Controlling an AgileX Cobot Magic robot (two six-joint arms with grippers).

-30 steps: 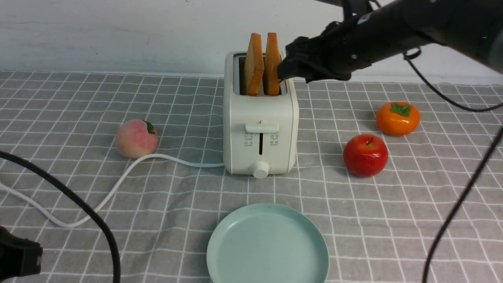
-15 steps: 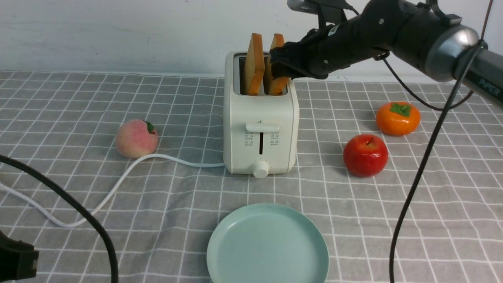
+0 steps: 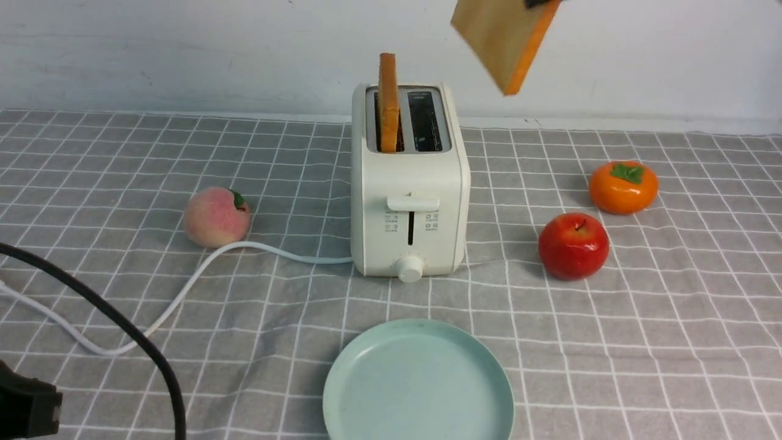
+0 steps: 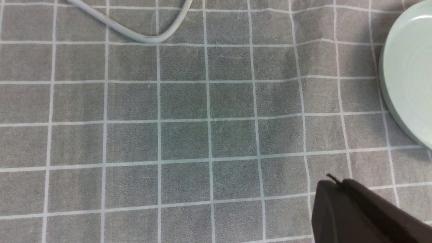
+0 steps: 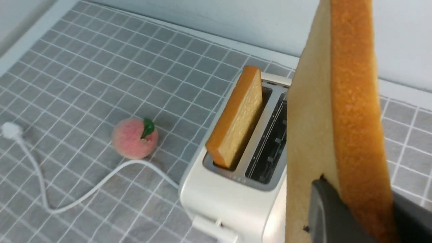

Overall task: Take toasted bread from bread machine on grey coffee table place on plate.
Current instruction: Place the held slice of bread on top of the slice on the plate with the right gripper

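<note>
Pinching one toast slice [image 3: 496, 38] at its crust edge, right hand [image 5: 362, 219] clamped. Looks light, stiff, crumbly; squeeze gently. Left hand [image 4: 357, 216] state: shut, empty.

Bright, even, diffuse light falls from above on the surface [image 3: 122, 159], and the shadows are soft and short. The bread machine [image 3: 409, 201] throws a faint grey patch to its left, toward the peach; the red apple [image 3: 573, 245] carries a faint sheen. The plate [image 3: 366, 397] reads matte and evenly lit. The front view is sharp, its grid lines straight. Close to the wrist lenses, the left end effector [image 4: 357, 216] and right end effector [image 5: 368, 219] are blurred. The lifted toast slice [image 5: 314, 135] looks slightly soft. A dim band crosses the cloth in the left wrist view.
</note>
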